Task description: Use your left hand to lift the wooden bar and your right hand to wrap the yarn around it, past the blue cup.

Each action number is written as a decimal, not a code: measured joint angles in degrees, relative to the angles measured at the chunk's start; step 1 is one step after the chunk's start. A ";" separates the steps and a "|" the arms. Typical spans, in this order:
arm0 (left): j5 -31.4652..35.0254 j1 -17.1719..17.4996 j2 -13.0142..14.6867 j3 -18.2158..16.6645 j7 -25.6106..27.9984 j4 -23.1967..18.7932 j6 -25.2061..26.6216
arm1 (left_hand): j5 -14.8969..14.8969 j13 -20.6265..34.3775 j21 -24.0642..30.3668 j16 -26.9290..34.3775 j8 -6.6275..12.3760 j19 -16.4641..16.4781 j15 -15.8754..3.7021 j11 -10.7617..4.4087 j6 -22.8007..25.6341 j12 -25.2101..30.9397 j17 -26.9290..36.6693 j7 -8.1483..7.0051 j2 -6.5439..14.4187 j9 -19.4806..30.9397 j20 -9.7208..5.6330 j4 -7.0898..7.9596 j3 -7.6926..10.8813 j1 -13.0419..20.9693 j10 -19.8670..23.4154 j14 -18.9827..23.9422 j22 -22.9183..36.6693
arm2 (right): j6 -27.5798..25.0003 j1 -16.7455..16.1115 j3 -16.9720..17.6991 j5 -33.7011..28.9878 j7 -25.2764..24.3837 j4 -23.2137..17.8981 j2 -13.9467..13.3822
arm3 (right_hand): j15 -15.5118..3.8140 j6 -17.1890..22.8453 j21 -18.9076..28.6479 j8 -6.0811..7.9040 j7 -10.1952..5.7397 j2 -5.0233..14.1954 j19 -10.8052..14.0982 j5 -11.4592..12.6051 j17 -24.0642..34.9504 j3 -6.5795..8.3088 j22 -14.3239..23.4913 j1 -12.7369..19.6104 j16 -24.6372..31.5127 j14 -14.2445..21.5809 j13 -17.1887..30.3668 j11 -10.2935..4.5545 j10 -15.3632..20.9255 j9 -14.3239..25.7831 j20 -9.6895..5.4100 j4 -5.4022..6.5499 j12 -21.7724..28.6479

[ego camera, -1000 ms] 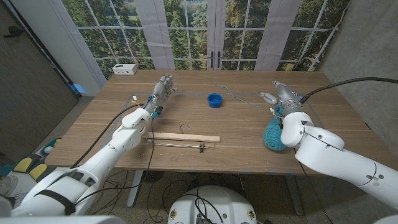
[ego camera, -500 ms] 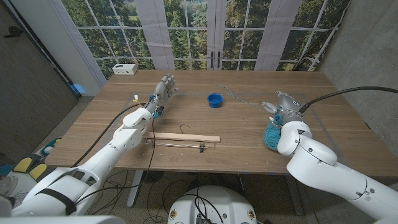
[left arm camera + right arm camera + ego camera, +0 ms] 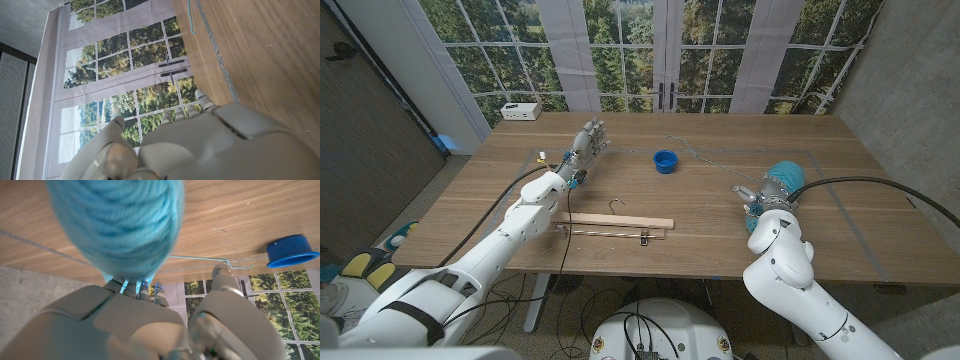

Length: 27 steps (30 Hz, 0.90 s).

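The wooden bar (image 3: 616,222) lay flat on the table (image 3: 720,215) near its front edge, a wire hook and clips on it like a hanger's, with neither of my hands on it. The blue cup (image 3: 665,160) stood farther back, about mid-table, and a thin strand of yarn ran along the wood from behind the cup toward my right side. My right hand (image 3: 767,192) was open at the ball of teal yarn (image 3: 783,177), low over the table to the right of the bar; in the right wrist view the ball (image 3: 117,225) bulged above my fingers, which were not closed around it, with the strand trailing off toward the cup (image 3: 291,250). My left hand (image 3: 584,146) hovered unclenched, fingers spread and holding nothing, well behind the bar and to the left of the cup. I judged the lift had not begun. To do it well, I needed to bring the left hand back over the bar's left end, take it clear of the hook, and raise it level, leaving the middle free. The right hand should hold the ball firmly but let the strand run loose, so it would not snag the cup.
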 measured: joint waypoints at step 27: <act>0.13 -0.65 -0.50 0.45 -0.12 0.74 0.59 | 0.00 0.00 -1.83 0.01 0.00 0.00 0.00 0.00 -0.32 0.01 0.00 -0.31 0.00 0.00 0.00 -0.05 -0.42 0.00 0.00 0.00 0.28 | 20.19 -10.44 8.16 -44.84 -4.70 3.23 16.02 | -6.31 3.25 -2.86 0.07 -9.64 -0.74 10.15 1.31 0.03 -1.33 0.36 17.83 1.53 5.50 -0.14 -13.19 0.11 0.27 5.28 2.00 0.10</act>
